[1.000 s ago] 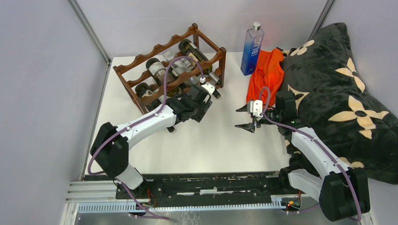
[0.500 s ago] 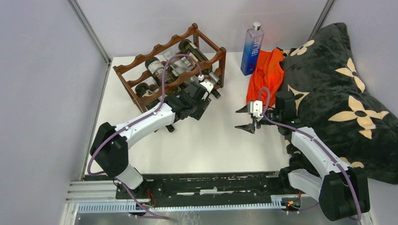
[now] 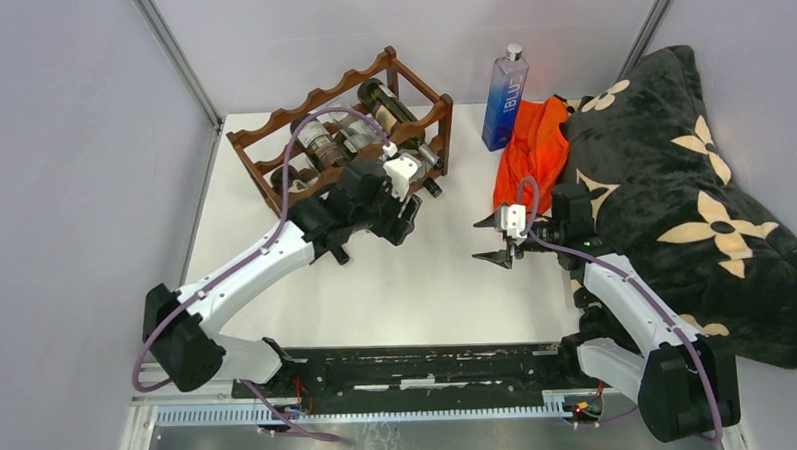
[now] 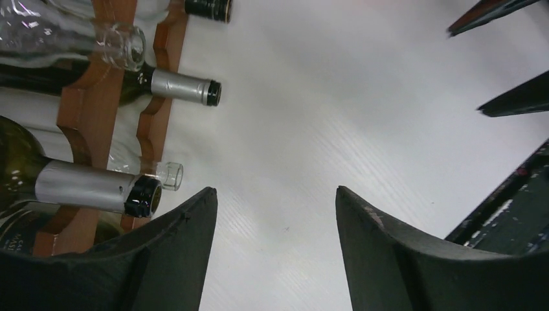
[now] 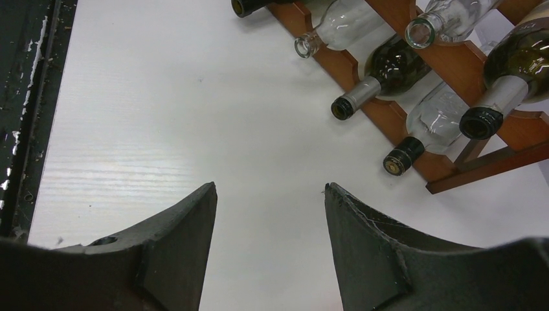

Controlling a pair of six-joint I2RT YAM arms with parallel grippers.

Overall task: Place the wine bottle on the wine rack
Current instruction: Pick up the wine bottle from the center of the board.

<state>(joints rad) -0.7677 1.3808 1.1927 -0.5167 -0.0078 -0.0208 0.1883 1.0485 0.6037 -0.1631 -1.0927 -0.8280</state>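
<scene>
Bottles fill the wine rack [image 3: 444,128], which stands at the back left of the white table [image 3: 427,294], set at an angle with the bottle necks pointing toward the table's middle. Among them, a dark wine bottle [image 4: 81,188] with a silver foil neck lies across the scalloped wooden rails [image 4: 84,107], its mouth sticking out past the front rail. This bottle is just beside the left gripper [image 4: 275,194], and nothing grips it. The left gripper's jaws stand apart, with only bare tabletop showing between them. From above, that left gripper [image 3: 406,217] hangs just in front of the rack's right end. Other bottles in the rack include a second foil-necked dark one [image 4: 178,85] and a clear glass one [image 4: 123,42] with an open mouth. The right gripper [image 3: 487,237] hovers over the table well apart from the rack. Its jaws are also spread and hold nothing, and its own camera looks past them [image 5: 270,188] toward the rack [image 5: 453,65]. A tall blue bottle [image 3: 504,96] stands upright at the back, beside an orange cloth [image 3: 532,150] and a black flowered blanket [image 3: 673,175] on the right.
</scene>
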